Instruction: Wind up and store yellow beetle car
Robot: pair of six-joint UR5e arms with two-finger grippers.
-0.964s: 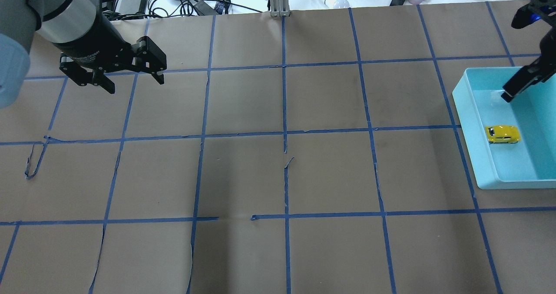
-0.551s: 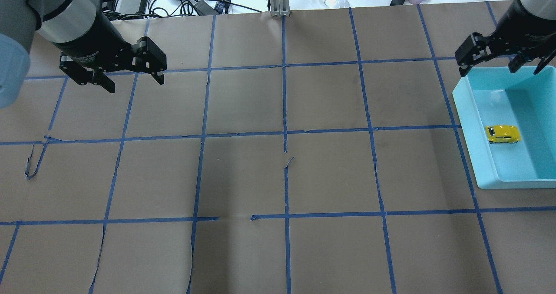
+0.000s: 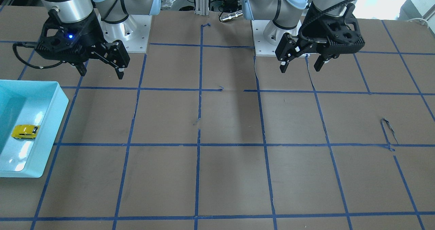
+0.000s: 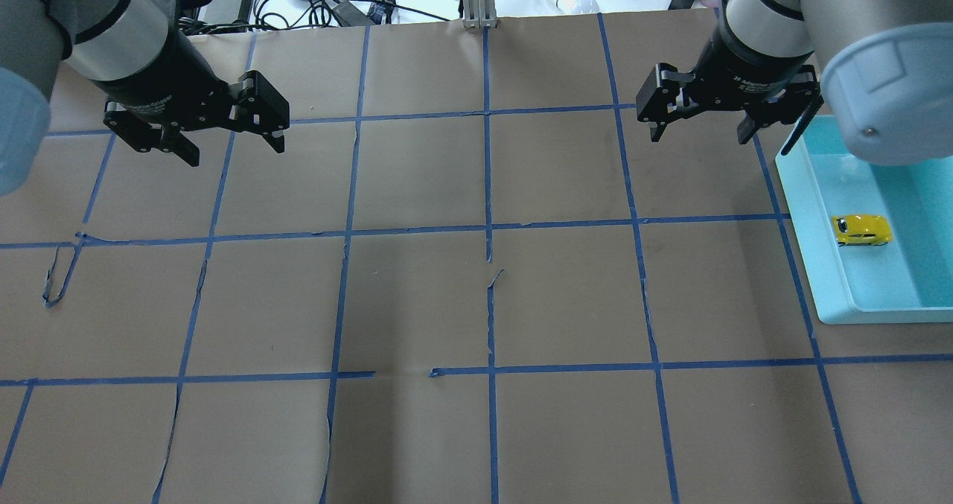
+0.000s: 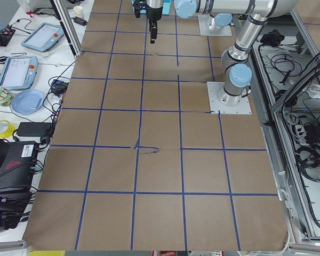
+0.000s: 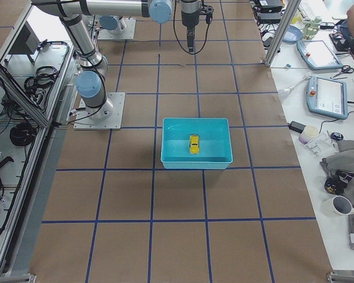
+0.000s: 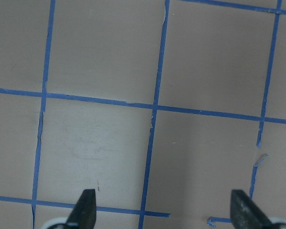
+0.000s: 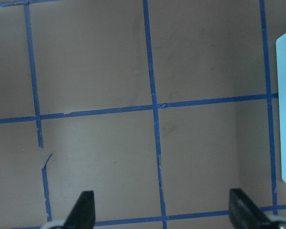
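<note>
Currently, the yellow beetle car (image 4: 861, 230) sits on its wheels inside the turquoise tray (image 4: 800, 191) at my right end of the table, long axis crosswise to the tray. My right hand (image 4: 698, 133) hangs wide open and empty, inward of the tray; the car lies to its right. My left hand (image 4: 234, 150), likewise open and empty, is well apart. I judge it stored.
</note>
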